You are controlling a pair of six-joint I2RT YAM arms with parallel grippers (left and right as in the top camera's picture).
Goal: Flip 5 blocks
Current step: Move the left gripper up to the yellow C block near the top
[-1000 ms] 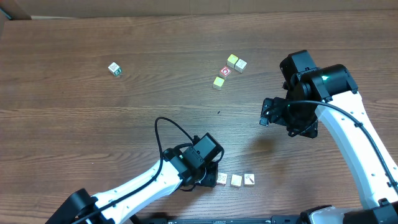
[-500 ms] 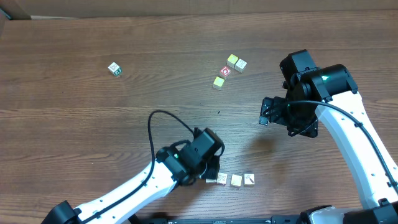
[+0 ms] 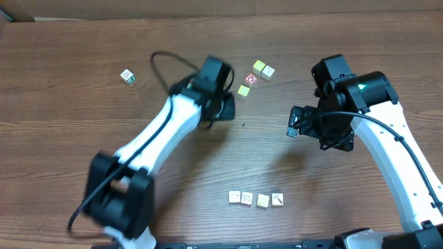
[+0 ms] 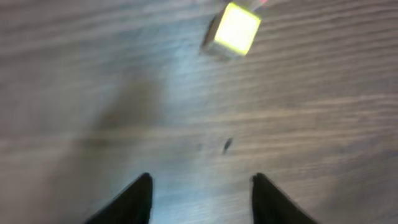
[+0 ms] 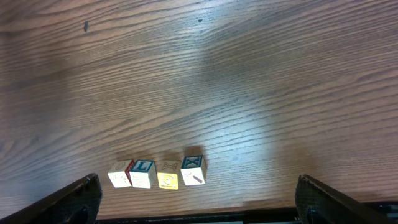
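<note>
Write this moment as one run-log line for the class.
left end effector: open, empty, facing yellow-green cube | right end effector: open, empty | four blocks in a row

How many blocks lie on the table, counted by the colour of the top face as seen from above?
Cream blocks: 5
Yellow-green blocks: 2
Red-ring block: 1
Green-marked block: 1
Total: 9

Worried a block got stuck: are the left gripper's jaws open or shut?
Open. On the left gripper the jaws stand apart, with nothing held between them.
</note>
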